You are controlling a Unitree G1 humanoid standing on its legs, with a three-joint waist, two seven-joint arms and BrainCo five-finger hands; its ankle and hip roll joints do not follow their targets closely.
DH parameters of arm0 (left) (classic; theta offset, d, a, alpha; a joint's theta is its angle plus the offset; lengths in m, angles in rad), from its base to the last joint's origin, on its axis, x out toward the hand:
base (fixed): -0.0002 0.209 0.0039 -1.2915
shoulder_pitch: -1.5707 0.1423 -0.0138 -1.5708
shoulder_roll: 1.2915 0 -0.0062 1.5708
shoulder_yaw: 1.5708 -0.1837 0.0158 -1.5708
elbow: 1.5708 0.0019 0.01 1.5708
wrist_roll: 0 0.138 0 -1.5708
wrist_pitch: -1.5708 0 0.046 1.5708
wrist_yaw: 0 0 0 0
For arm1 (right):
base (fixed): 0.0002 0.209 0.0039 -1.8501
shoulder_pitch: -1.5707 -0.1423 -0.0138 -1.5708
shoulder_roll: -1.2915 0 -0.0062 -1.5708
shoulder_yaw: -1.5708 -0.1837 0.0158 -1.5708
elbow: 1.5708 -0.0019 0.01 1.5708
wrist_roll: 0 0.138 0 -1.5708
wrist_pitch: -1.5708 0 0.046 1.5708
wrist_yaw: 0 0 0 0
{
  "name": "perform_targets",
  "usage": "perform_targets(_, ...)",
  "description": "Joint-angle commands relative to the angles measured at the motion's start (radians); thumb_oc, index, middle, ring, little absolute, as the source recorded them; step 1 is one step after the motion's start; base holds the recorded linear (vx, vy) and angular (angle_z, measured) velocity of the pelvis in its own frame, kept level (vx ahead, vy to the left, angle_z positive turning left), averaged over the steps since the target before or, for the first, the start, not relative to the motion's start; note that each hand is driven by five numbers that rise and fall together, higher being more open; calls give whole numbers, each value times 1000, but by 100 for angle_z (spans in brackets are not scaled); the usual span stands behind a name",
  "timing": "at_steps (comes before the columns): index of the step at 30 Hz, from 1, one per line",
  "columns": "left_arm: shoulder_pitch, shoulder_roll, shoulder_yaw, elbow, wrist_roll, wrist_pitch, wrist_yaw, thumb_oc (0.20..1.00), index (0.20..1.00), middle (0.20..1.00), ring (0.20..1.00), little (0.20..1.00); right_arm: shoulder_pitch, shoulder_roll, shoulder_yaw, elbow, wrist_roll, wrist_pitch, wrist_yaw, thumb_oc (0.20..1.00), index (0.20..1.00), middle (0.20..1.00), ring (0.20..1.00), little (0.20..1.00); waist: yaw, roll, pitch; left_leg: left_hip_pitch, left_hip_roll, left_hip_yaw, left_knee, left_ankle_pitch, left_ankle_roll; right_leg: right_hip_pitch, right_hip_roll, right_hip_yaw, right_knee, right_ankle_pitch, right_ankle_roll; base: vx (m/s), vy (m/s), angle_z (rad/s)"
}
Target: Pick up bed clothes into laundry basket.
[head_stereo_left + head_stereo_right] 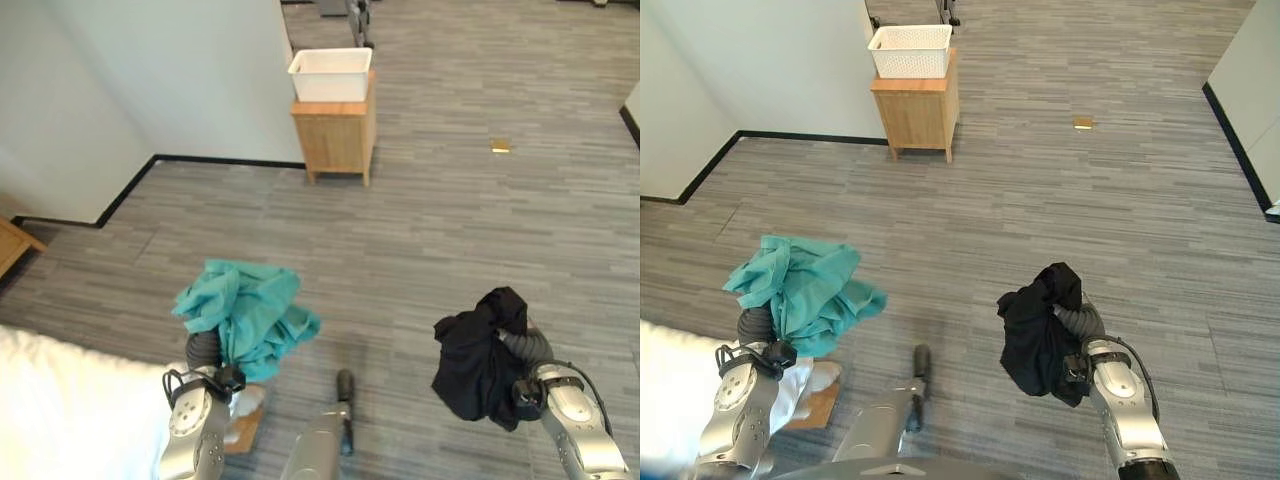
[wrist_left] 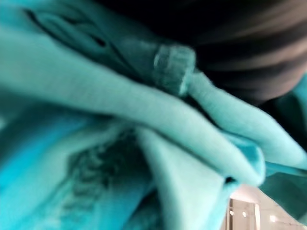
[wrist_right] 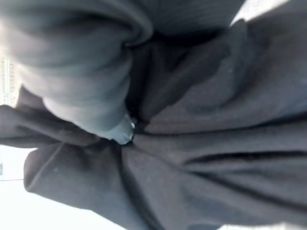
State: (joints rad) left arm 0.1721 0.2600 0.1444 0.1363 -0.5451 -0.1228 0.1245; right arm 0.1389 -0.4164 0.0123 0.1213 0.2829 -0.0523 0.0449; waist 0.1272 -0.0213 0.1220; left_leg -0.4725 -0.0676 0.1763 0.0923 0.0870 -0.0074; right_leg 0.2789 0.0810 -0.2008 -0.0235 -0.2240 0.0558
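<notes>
A bunched teal cloth point(image 1: 245, 315) is held up off the floor at the lower left, on top of my left hand point(image 1: 205, 350). In the left wrist view a fingertip point(image 2: 175, 67) is pressed into the teal cloth's point(image 2: 120, 143) folds. My right hand point(image 1: 527, 346) holds a crumpled black cloth point(image 1: 480, 365) at the lower right, which hangs over it. In the right wrist view a fingertip point(image 3: 122, 132) pinches the black cloth's point(image 3: 206, 158) folds. The white laundry basket point(image 1: 330, 73) stands on a small wooden cabinet point(image 1: 337, 135) far ahead by the wall.
The white bed point(image 1: 60, 400) fills the lower left corner. A pale wall point(image 1: 180, 80) with a black skirting juts out at the left. A small gold item point(image 1: 500, 146) lies on the grey floor point(image 1: 420, 230) to the right of the cabinet.
</notes>
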Motion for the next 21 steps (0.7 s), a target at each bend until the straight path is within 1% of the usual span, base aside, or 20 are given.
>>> perform_targets(1, -59, 24, 49, -98, 3, -77, 2, 200, 200, 200, 200, 200, -56, -45, -47, -107, -2, -65, 9, 200, 200, 200, 200, 200, 15, 23, -26, 130, 156, -94, -110, 195, -123, -12, -184, 32, -47, 101, 44, 631, 111, -80)
perform_targets(2, -41, 32, 69, -104, 21, -78, 6, 200, 200, 200, 200, 200, -62, -25, -21, -118, -17, -57, 30, 200, 200, 200, 200, 200, 34, -2, -52, 141, 138, -94, -73, 173, -95, 7, -223, 47, -1, 104, 64, 656, 164, -49)
perform_targets(3, -39, 41, 70, -104, 32, -73, 0, 200, 200, 200, 200, 200, -67, -13, -18, -117, -17, -50, 40, 200, 200, 200, 200, 200, 47, -24, -67, 139, 114, -87, -36, 142, -66, -3, -263, 59, 77, 142, 83, 797, 241, -36)
perform_targets(4, -43, 50, 66, -99, 40, -66, 3, 200, 200, 200, 200, 200, -73, -3, -2, -108, -22, -49, 37, 200, 200, 200, 200, 200, 49, -36, -67, 166, 99, -79, -38, 119, -37, -47, -286, 69, 186, 210, 89, 522, 264, -36)
perform_targets(5, -41, 55, 67, -108, 56, -63, 8, 200, 200, 200, 200, 200, -76, 1, 1, -109, -23, -50, 37, 200, 200, 200, 200, 200, 51, -40, -70, 183, 76, -70, -26, 88, 3, -94, -300, 97, 353, 307, 98, 662, 473, -11)
perform_targets(6, -36, 59, 62, -116, 52, -61, 6, 200, 200, 200, 200, 200, -85, 23, 12, -109, -13, -52, 40, 200, 200, 200, 200, 200, 28, -17, -55, 294, 45, -70, -58, 28, 57, -234, -342, 81, 625, 453, 104, 510, 399, 2)
perform_targets(7, -37, 58, 62, -116, 52, -61, 6, 200, 200, 200, 200, 200, -86, 22, 12, -109, -13, -52, 40, 200, 200, 200, 200, 200, 29, -15, -56, 292, 48, -69, -60, 31, 58, -240, -340, 84, 629, 455, 103, 536, 387, 30)
perform_targets(8, -36, 61, 57, -118, 59, -56, 6, 200, 200, 200, 200, 200, -83, 28, 18, -103, -17, -54, 41, 200, 200, 200, 200, 200, 6, -2, -51, 334, 38, -82, -69, 13, 71, -280, -315, 102, 696, 460, 98, 404, 190, 27)
perform_targets(9, -46, 75, 46, -119, 73, -51, 3, 200, 200, 200, 200, 200, -81, 28, 22, -98, -27, -49, 42, 200, 200, 200, 200, 200, -22, 16, -40, 385, 39, -115, -90, -4, 81, -356, -258, 128, 752, 391, 83, 405, 183, 22)
perform_targets(10, -47, 75, 47, -118, 73, -51, 3, 200, 200, 200, 200, 200, -82, 28, 22, -98, -28, -49, 42, 200, 200, 200, 200, 200, -21, 17, -41, 383, 42, -114, -92, -2, 80, -362, -256, 129, 756, 392, 81, 811, 109, 64)
perform_targets(11, -79, 88, 26, -133, 63, -53, -10, 200, 200, 200, 200, 200, -51, 30, 15, -98, -17, -41, 53, 200, 200, 200, 200, 200, -80, 25, -23, 490, 28, -183, -127, -33, 76, -515, -181, 124, 658, 266, 49, 581, 22, 73)
perform_targets(12, -80, 88, 26, -133, 63, -53, -10, 200, 200, 200, 200, 200, -51, 30, 15, -99, -17, -41, 53, 200, 200, 200, 200, 200, -82, 28, -24, 488, 32, -186, -128, -31, 75, -512, -178, 119, 651, 271, 47, 822, 0, 100)
perform_targets(13, -85, 85, 19, -138, 54, -55, -19, 200, 200, 200, 200, 200, -37, 27, 3, -94, -13, -42, 57, 200, 200, 200, 200, 200, -98, 26, -23, 520, 26, -218, -134, -42, 68, -533, -166, 121, 565, 267, 47, 688, -101, 108)
perform_targets(14, -103, 80, 1, -126, 43, -58, -26, 200, 200, 200, 200, 200, -15, 21, -20, -76, -6, -44, 47, 200, 200, 200, 200, 200, -137, 15, -24, 576, 10, -282, -143, -95, 56, -552, -140, 171, 309, 280, 55, 924, -129, 124)
perform_targets(15, -115, 78, -3, -116, 42, -57, -24, 200, 200, 200, 200, 200, -2, 21, -28, -77, -5, -44, 45, 200, 200, 200, 200, 200, -157, 1, -27, 598, -4, -315, -147, -109, 51, -577, -125, 230, 207, 292, 64, 1143, -155, 176)
perform_targets(16, -136, 77, -19, -100, 42, -64, -20, 200, 200, 200, 200, 200, 29, 14, -44, -86, -1, -38, 45, 200, 200, 200, 200, 200, -186, -6, -25, 657, 3, -376, -163, -147, 39, -576, -118, 308, 47, 338, 102, 890, -121, 123)
perform_targets(18, -124, 77, -16, -101, 62, -64, -23, 200, 200, 200, 200, 200, 45, 0, -57, -90, -14, -33, 55, 200, 200, 200, 200, 200, -197, -12, -35, 711, 12, -410, -159, -162, 25, -587, -129, 282, 10, 387, 123, 719, -146, 109)
perform_targets(19, -111, 75, -10, -103, 61, -61, -37, 200, 200, 200, 200, 200, 56, -6, -68, -93, -8, -24, 67, 200, 200, 200, 200, 200, -198, -19, -45, 719, 16, -412, -143, -171, 15, -569, -144, 269, 24, 392, 118, 399, -95, 92)
perform_targets(20, -109, 75, -10, -103, 60, -61, -37, 200, 200, 200, 200, 200, 58, -7, -68, -94, -8, -24, 67, 200, 200, 200, 200, 200, -199, -10, -45, 726, 26, -413, -141, -182, 16, -559, -136, 262, 22, 382, 118, 409, -110, 88)
perform_targets(21, -98, 77, 1, -98, 70, -58, -39, 200, 200, 200, 200, 200, 49, -16, -71, -84, -13, -31, 76, 200, 200, 200, 200, 200, -192, -12, -54, 739, 39, -412, -114, -199, 13, -573, -137, 238, 75, 382, 101, 373, -121, 70)
